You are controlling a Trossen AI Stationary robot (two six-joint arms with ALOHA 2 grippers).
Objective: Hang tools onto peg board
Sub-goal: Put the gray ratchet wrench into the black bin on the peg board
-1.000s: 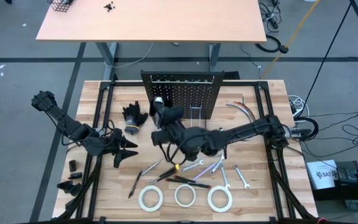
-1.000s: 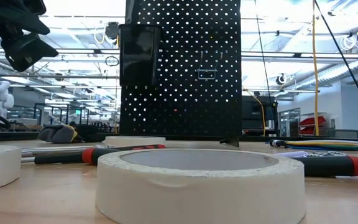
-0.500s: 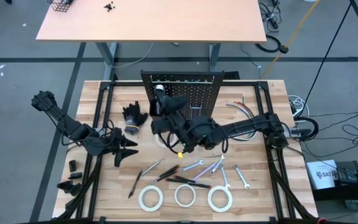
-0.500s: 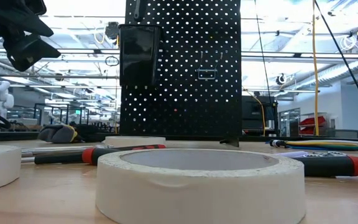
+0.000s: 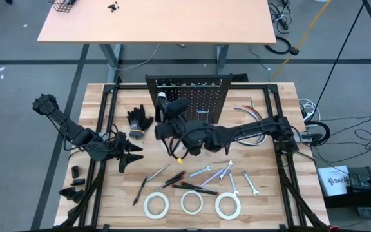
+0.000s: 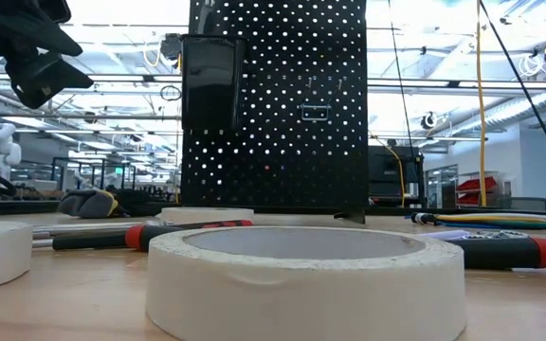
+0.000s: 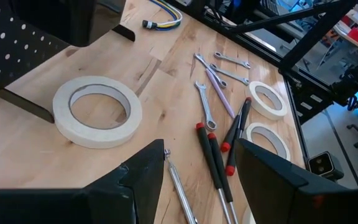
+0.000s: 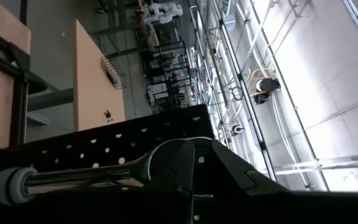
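1. white tape rolls [image 5: 191,203] lay in a row at the near edge of the wooden table [image 5: 263,200], with red-and-black screwdrivers [image 5: 192,187] and silver wrenches [image 5: 227,175] just behind them.
2. the left gripper [image 5: 133,156] hovered to the left of those tools – fingers spread wide, holding nothing.
3. the right gripper [image 5: 166,125] reached across in front of the peg board [image 5: 201,98], clamped narrowly on a silver ratchet [image 8: 86,176] – its head was up against the panel's left part.
4. black gloves [image 5: 138,121] lay left of the board.
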